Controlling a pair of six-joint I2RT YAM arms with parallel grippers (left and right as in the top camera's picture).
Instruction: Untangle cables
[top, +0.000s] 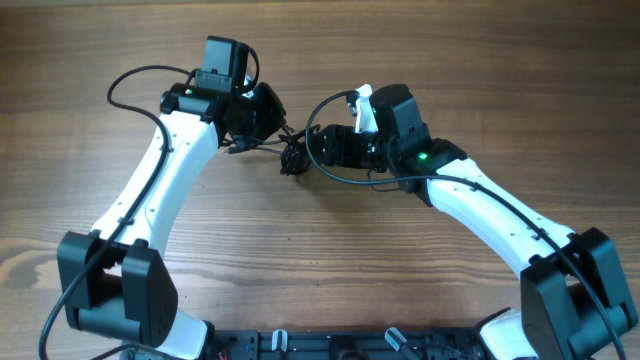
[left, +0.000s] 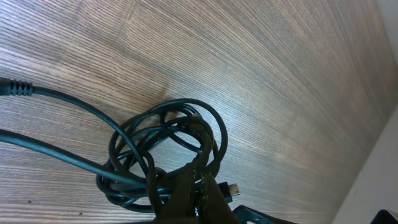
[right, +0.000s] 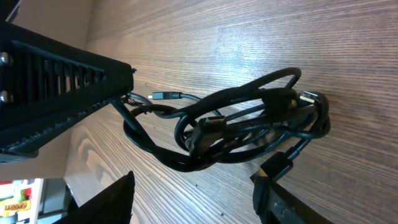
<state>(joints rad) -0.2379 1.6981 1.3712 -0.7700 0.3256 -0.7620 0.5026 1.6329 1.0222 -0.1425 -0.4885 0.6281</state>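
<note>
Overhead: knot of thin black cables (top: 292, 157) held above pale wooden table (top: 330, 270), frame centre. L wrist: left gripper (left: 194, 190) pressed together, pinching a strand, lower centre. R wrist: right gripper (right: 196, 180) spread at bottom edge, knot just beyond; step = second grab, next prob. needs closing on a free loop & pulling apart.

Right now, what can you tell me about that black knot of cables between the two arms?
The cables are thin, glossy black cords, rubbery-looking, wound into one tight tangle of overlapping loops hanging above the wooden table. Small plug ends poke out of it. The left gripper is shut on a strand at the tangle's edge. The right gripper stands open close to it.
</note>
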